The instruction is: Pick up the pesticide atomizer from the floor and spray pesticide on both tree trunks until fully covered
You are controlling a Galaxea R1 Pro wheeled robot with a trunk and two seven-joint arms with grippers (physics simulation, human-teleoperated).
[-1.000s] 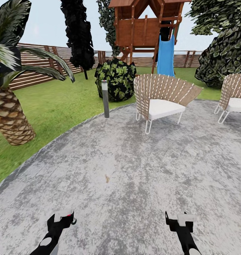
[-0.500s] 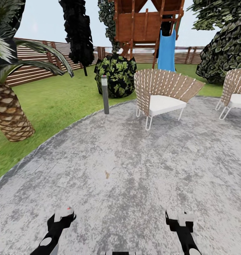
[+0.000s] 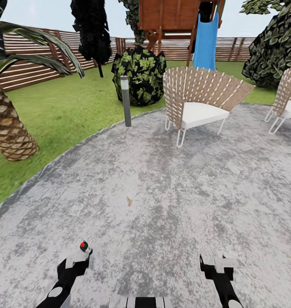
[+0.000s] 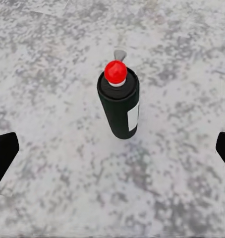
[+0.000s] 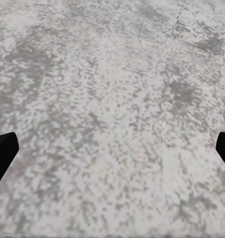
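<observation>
Grey paving lies open around the upright atomizer, left fingers spread.

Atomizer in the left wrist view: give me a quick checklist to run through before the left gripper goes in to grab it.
1. Atomizer standing upright on the paving: ok.
2. Left gripper open, fingers wide apart: ok.
3. Atomizer roughly centred between the fingers: ok.
4. Fingers alongside the atomizer's body: not ok, it stands ahead of the fingertips, apart from them.
5. How far the gripper has to advance: cannot tell.
6. Right gripper open and holding nothing: ok.
</observation>
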